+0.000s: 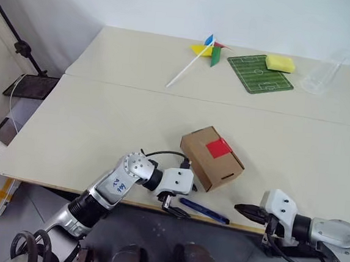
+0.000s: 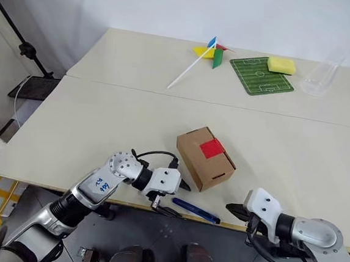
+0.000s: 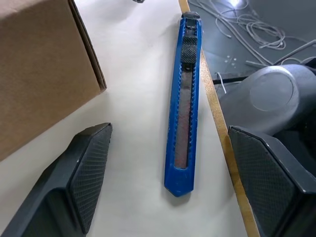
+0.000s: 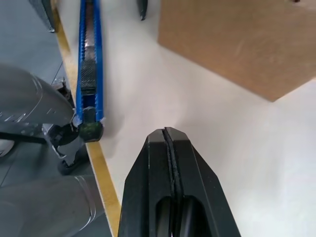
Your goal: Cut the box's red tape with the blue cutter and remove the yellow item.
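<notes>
Left gripper (image 1: 175,203) is hanging with its two black fingers spread wide on either side of the cutter (image 1: 203,211), gripping nothing, at the near edge of the table (image 1: 89,136). In the left wrist view the cutter (image 3: 182,98) is lying flat between the fingers (image 3: 89,168), touching neither, its length running along the wooden edge strip and very close to it. Right gripper (image 1: 250,212) is pointing in from the other side with its fingers pressed together and empty, its tip near the cutter's far end. Just behind the cutter, the box (image 1: 212,157) is sitting closed, with the tape (image 1: 218,147) uncut across its lid; the yellow item is on the green mat.

The chief risk is the edge. A finger that is closing off-centre could be pushing the slim tool sideways rather than pinching it, and it would be sliding off the table to the floor. The inner finger is also working close to the box wall, so a sloppy approach might be nudging the box and turning the tape away. A pinch too near one end could be leaving the cutter drooping, awkward for slicing later.
</notes>
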Action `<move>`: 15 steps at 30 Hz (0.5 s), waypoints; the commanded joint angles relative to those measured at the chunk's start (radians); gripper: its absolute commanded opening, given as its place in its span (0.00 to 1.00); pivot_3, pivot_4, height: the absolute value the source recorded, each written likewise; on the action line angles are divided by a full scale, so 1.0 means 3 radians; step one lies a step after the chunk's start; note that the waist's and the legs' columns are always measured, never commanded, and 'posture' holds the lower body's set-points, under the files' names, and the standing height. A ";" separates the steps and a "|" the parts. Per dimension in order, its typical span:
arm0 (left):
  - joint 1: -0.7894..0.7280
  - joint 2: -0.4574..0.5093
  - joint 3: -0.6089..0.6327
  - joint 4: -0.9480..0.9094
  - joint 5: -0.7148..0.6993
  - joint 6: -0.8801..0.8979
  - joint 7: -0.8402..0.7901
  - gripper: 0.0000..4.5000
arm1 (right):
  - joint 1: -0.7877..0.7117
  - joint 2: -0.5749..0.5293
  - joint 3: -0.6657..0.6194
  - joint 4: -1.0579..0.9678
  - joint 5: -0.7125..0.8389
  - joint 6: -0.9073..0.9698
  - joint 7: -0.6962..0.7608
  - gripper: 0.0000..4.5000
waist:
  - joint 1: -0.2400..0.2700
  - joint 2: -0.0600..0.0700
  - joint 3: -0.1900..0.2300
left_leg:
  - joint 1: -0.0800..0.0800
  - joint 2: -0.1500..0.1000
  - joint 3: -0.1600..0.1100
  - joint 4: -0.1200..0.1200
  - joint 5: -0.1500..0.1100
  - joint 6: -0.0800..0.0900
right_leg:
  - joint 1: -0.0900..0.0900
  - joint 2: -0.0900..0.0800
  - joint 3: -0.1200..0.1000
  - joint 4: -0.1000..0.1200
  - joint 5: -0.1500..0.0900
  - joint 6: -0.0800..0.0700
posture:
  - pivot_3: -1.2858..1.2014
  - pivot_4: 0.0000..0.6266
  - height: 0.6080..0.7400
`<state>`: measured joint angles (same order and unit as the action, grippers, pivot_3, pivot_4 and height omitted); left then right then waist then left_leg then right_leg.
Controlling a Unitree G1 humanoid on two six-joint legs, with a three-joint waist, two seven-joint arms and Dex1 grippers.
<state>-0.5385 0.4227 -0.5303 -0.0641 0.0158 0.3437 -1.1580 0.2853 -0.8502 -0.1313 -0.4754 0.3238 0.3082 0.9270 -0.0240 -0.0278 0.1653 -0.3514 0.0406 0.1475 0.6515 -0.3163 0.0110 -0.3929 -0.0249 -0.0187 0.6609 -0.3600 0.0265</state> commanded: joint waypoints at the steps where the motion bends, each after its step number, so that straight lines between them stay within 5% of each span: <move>1: 0.0002 -0.0081 -0.0118 0.0261 0.0084 -0.0091 0.0060 0.75 | 0.0028 0.0037 -0.0119 -0.0154 0.0092 0.0012 -0.0024 0.00 | 0.0015 0.0001 0.0000 | 0.0000 -0.0001 0.0000 0.0001 0.0000 0.0000 | 0.0000 -0.0001 0.0000 0.0000 0.0000 0.0000 | 0.52 0.24 1.00; 11: 0.0094 -0.0082 -0.0148 0.0350 0.0151 -0.0380 0.0112 0.09 | 0.0092 0.0044 -0.0165 -0.0195 0.0123 0.0006 -0.0059 0.00 | 0.0070 0.0001 -0.0001 | 0.0001 -0.0001 0.0000 0.0004 -0.0001 0.0002 | 0.0003 -0.0001 0.0000 0.0001 0.0000 0.0000 | 0.52 0.24 1.00; 15: 0.0113 -0.0059 -0.0177 0.0332 0.0149 -0.0413 0.0096 0.09 | 0.0091 0.0045 -0.0166 -0.0187 0.0125 -0.0002 -0.0055 0.00 | 0.0069 0.0001 -0.0001 | 0.0001 -0.0001 0.0000 0.0005 -0.0001 0.0002 | 0.0003 -0.0001 0.0000 0.0002 0.0000 0.0000 | 0.52 0.24 1.00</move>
<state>-0.5330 0.3878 -0.5468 0.0105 0.0168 0.2103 -1.1270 0.3066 -0.8471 -0.1587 -0.5059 0.3437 0.3118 0.9096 -0.0032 -0.0275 0.1648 -0.3509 0.0403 0.1475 0.6529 -0.3165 0.0114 -0.3920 -0.0253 -0.0187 0.6614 -0.3599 0.0266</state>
